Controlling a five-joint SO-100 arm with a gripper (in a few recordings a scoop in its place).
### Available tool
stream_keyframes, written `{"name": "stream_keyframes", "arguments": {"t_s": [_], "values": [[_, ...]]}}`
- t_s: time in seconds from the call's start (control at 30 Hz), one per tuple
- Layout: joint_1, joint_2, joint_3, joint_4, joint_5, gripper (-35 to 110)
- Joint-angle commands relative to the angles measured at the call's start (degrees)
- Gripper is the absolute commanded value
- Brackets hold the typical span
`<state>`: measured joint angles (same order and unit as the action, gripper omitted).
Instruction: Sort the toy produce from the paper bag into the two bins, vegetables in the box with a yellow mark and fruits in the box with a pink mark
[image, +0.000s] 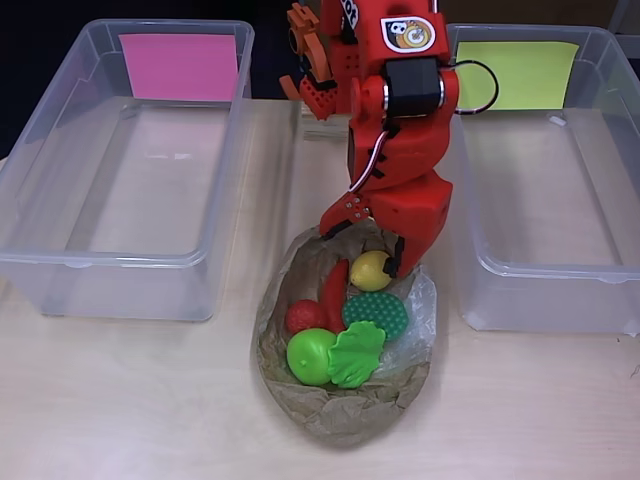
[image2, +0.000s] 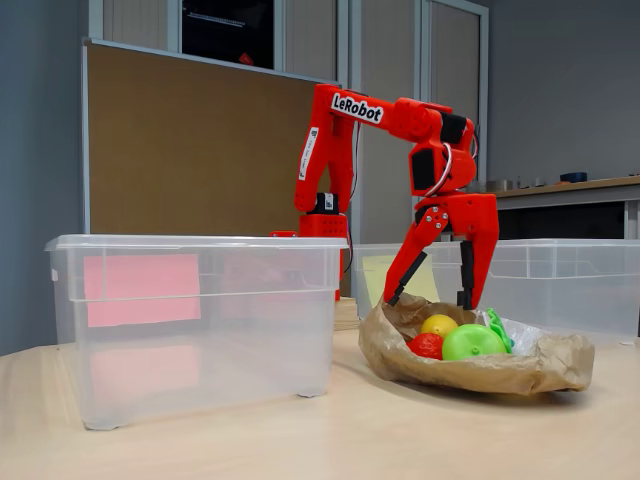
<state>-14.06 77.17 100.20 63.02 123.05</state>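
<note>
A red 3D-printed robot arm reaches down over a crumpled brown paper bag (image: 345, 410) lying open on the pale wooden tabletop (image: 130, 400), and its jaws (image2: 432, 296) hang spread wide apart just above the bag's rear rim, holding nothing; in the fixed view one finger slants down to the left and the other drops nearly straight. In the overhead view the straight finger's tip sits just beside a yellow toy lemon (image: 371, 270), though contact cannot be told. Inside the bag lie also a red toy chili pepper (image: 335, 288), a round red toy tomato-like piece (image: 302, 317), a dark green oval toy with a dotted surface (image: 376, 313), a bright green round toy apple (image: 310, 356) and a light green frilly toy lettuce leaf (image: 357, 355), all crowded together and touching. A clear plastic bin with a pink paper mark (image: 178, 66) stands at the left of the overhead view, and a clear plastic bin with a yellow paper mark (image: 525, 72) at the right; the bag lies between them, nearer the camera.
</note>
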Motion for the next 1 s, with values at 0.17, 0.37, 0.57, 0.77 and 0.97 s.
{"name": "stream_keyframes", "arguments": {"t_s": [0.17, 0.37, 0.57, 0.77, 0.97], "values": [[-1.85, -2.29, -4.75, 3.69, 3.52, 42], [-2.11, -3.78, -5.19, 3.43, 2.99, 39], [-2.64, -7.12, -5.36, 0.97, 2.99, 36], [-2.81, -8.96, -5.62, 0.0, 2.46, 32], [-2.64, -8.61, -5.45, 0.7, -0.18, 21]]}}
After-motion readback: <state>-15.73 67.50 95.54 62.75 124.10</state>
